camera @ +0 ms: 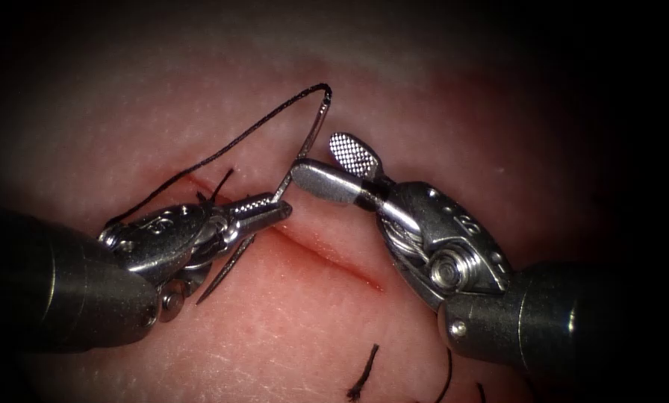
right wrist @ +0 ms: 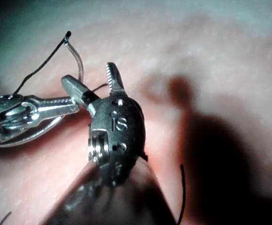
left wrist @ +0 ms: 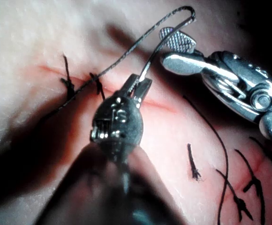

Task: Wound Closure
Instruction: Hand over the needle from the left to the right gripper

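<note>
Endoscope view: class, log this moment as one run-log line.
left tool: shut on needle mid-curve | right tool: open, holds nothing | needle: above cut, out of tissue | thread: trails from needle's end

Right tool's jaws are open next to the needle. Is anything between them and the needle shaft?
Nothing visible. The right tool stands open right beside the needle, which the left tool holds near mid-curve, clear of the tissue. The thread trails left.

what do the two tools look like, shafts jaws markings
Both are shiny silver metal needle drivers on dark cylindrical shafts. The left tool has short jaws with fine serrated teeth and a rounded wrist joint with a screw. The right tool has blunt rounded jaws, one showing a cross-hatched inner face, a black band behind them, a round pivot pin, and stamped characters on its wrist housing.
</note>
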